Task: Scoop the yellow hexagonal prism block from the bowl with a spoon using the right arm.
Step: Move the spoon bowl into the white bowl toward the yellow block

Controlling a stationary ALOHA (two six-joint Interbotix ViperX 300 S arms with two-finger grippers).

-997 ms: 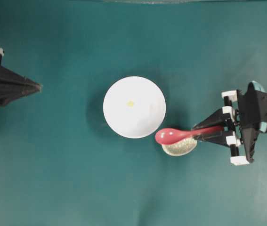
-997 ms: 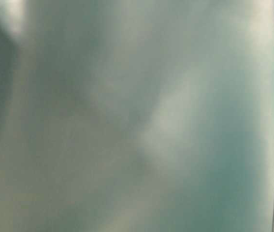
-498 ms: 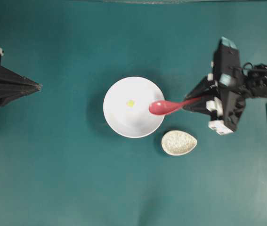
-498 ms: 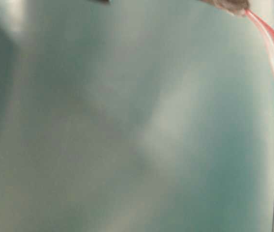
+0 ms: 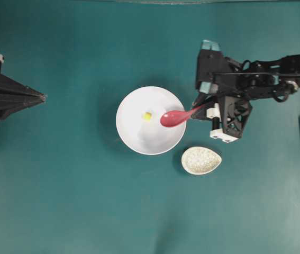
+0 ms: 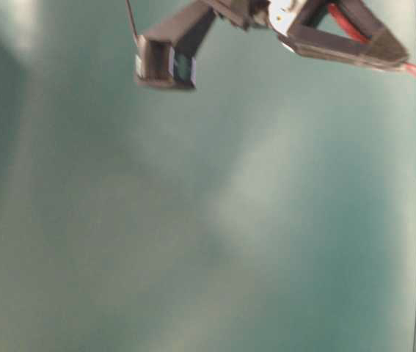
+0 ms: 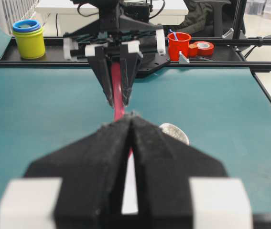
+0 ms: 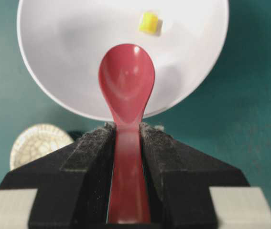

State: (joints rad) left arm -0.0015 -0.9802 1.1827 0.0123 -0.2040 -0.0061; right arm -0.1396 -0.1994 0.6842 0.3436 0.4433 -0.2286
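The tiny yellow hexagonal prism block (image 5: 147,115) (image 8: 149,22) lies inside the white bowl (image 5: 134,137) (image 8: 49,57) at the table's middle. My right gripper (image 5: 198,109) (image 8: 127,130) is shut on the handle of the pink-red spoon (image 5: 174,117) (image 8: 126,81). The spoon's scoop hangs over the bowl's right side, just right of the block and apart from it. My left gripper (image 5: 44,97) (image 7: 132,117) rests shut and empty at the far left edge, pointing toward the bowl.
A small speckled cream dish (image 5: 201,160) (image 8: 37,143) sits on the teal table just below and right of the bowl. The right arm (image 5: 261,79) reaches in from the right edge. Cups and tape stand beyond the far table edge in the left wrist view.
The right gripper has carried the spoon up off the speckled dish and leftward. The scoop has gone from the bowl's right rim to over its inside, close to the block.
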